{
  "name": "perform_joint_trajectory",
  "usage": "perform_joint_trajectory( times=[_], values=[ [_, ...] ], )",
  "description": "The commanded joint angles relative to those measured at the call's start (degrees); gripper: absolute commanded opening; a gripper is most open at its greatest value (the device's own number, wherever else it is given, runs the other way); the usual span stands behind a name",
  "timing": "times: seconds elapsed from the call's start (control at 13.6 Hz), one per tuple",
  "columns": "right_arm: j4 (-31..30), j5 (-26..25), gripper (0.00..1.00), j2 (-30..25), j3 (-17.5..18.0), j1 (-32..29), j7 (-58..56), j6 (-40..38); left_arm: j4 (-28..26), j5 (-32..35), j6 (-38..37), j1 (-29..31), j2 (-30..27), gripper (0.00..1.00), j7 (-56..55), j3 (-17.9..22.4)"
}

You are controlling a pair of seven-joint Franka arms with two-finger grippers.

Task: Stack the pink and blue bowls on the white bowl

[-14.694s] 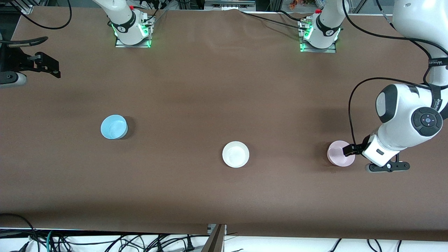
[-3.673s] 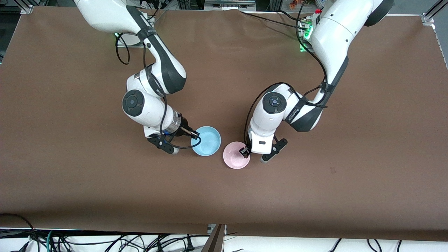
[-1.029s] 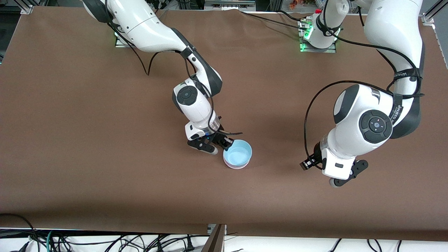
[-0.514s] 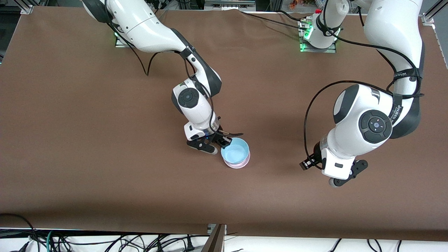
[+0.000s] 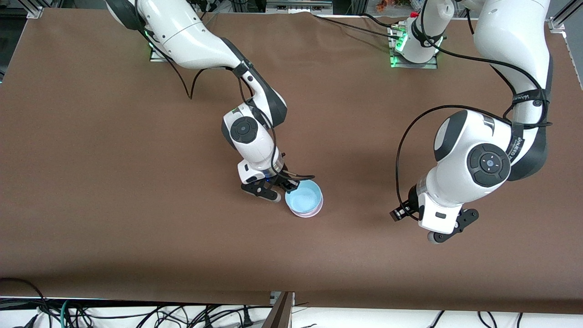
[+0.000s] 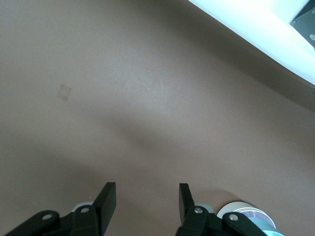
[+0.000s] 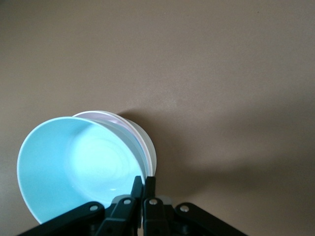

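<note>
The light blue bowl [image 5: 304,198] sits tilted in the pale pink bowl [image 5: 314,211], whose rim shows under it at mid-table. My right gripper [image 5: 291,186] is shut on the blue bowl's rim on the side toward the right arm's end. In the right wrist view the gripper [image 7: 143,184] pinches the blue bowl [image 7: 78,167], and the white bowl's wall [image 7: 149,150] shows under the pink rim. The white bowl is hidden in the front view. My left gripper [image 5: 401,213] is open and empty over bare table toward the left arm's end; it waits there, and also shows in the left wrist view [image 6: 146,191].
The brown table cloth [image 5: 136,218] runs to the front edge, where cables lie below it. The two arm bases [image 5: 412,50] stand along the edge farthest from the front camera.
The right gripper has carried the blue bowl from the right arm's side of the table into the pink bowl. The left arm has moved up and closer to mid-table.
</note>
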Motion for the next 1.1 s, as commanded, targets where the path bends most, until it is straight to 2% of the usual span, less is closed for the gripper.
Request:
perform_joint_trajectory(
  times=[0.0,0.07,0.15,0.29,0.51,0.59,0.73,1.03],
  values=[
    [0.9,-0.21,0.0,1.17,0.25,-0.26,-0.87,-0.65,-0.45,-1.6,-0.5,0.44,-0.65,0.61,1.79,-0.02],
    [0.9,-0.12,0.19,1.17,0.25,-0.17,-0.87,-0.65,-0.45,-1.51,-0.5,0.44,-0.65,0.62,1.88,-0.02],
    [1.16,-0.12,0.99,1.26,0.25,-0.26,-0.87,-0.65,-0.45,-1.6,-0.5,0.44,-0.65,0.64,1.88,0.07],
    [1.95,0.06,1.0,0.74,0.42,-0.35,-0.87,-2.65,-0.45,-1.51,-0.5,0.44,-0.56,0.69,1.88,0.07],
    [11.24,0.06,1.0,0.12,0.51,-2.71,-1.92,-19.48,-0.45,-1.51,-0.5,0.44,-0.56,0.72,1.88,0.07],
    [12.58,-0.03,1.0,-1.45,0.43,-3.42,-4.1,-25.11,-0.36,-1.42,-0.41,0.26,-0.38,0.72,1.88,0.07],
    [12.5,0.14,1.0,-6.18,-0.1,-6.66,-13.91,-34.79,-0.27,-1.16,-0.06,0.09,-0.03,0.72,3.36,0.07],
    [12.5,0.5,1.0,-13.76,-0.27,-17.73,-37.38,-55.54,-0.1,-1.42,-0.32,0.44,-0.12,0.72,8.73,0.42]
  ],
)
